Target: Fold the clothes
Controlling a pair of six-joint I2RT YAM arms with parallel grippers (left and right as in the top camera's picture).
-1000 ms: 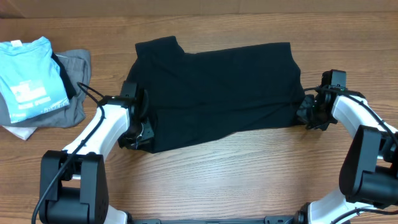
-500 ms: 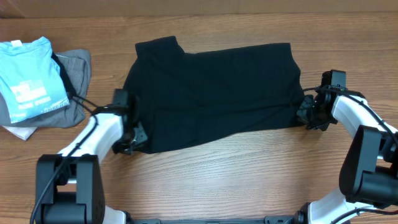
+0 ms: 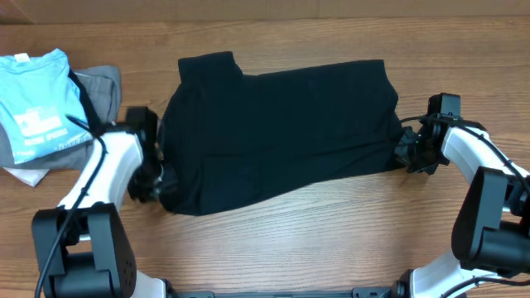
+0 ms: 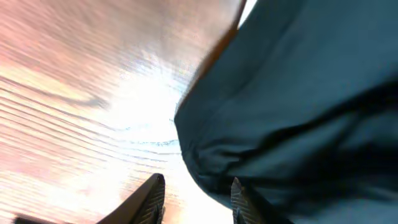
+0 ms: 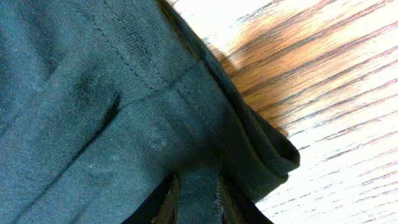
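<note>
The clothes [image 3: 281, 124], a plain black shirt-like garment, lie spread across the middle of the wooden table. My left gripper [image 3: 156, 178] sits at their lower left corner. In the left wrist view the left gripper [image 4: 196, 196] is open, with bare table between its fingers [image 4: 152, 194] and the bunched edge of the clothes [image 4: 280, 124] against the right-hand one. My right gripper [image 3: 408, 154] is at the garment's right edge. In the right wrist view the right gripper [image 5: 196, 200] is slightly open over the clothes [image 5: 112, 93].
A folded light blue t-shirt [image 3: 40, 98] with white print lies on a grey garment [image 3: 101, 112] at the far left, with a bit of white cloth [image 3: 29, 175] under them. Bare wooden table [image 3: 331, 240] runs along the front.
My left gripper has slid left off the garment, opened and let go of it. The garment's lower left corner has shifted a little leftward. The right arm has not moved.
</note>
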